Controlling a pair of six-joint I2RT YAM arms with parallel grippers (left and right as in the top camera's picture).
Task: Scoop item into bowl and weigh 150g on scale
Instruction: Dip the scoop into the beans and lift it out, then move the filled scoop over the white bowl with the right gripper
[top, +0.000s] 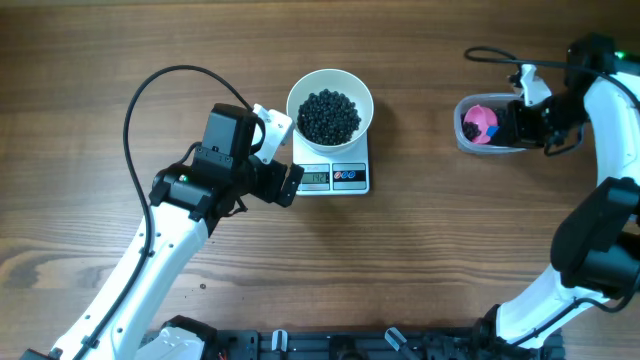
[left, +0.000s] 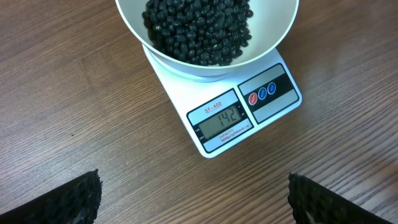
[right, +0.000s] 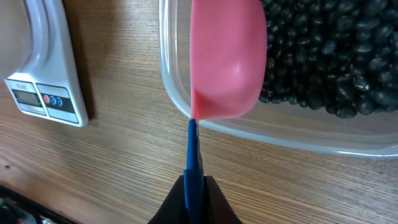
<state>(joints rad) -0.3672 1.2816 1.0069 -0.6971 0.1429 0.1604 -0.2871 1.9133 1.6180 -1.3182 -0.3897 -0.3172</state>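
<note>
Left wrist view: scale (left: 236, 118) ahead of the wide-open, empty left fingers (left: 65, 202) says 142, nearly there; right fingers (right: 217, 208) squeeze the scoop (right: 227, 62).

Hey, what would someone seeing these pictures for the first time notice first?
Mid-table, a white bowl heaped with glossy black beads sits on a small white scale, whose display reads 142. At the right edge, the right gripper is shut on the blue handle of a pink scoop, poised over a clear tub of more beads.

light: we see bright, even illumination | shadows: soft beneath the bowl (left: 273, 34) | focus: we read the scale (left: 230, 115) sharply | glare: tub (right: 298, 140) rim glints
</note>
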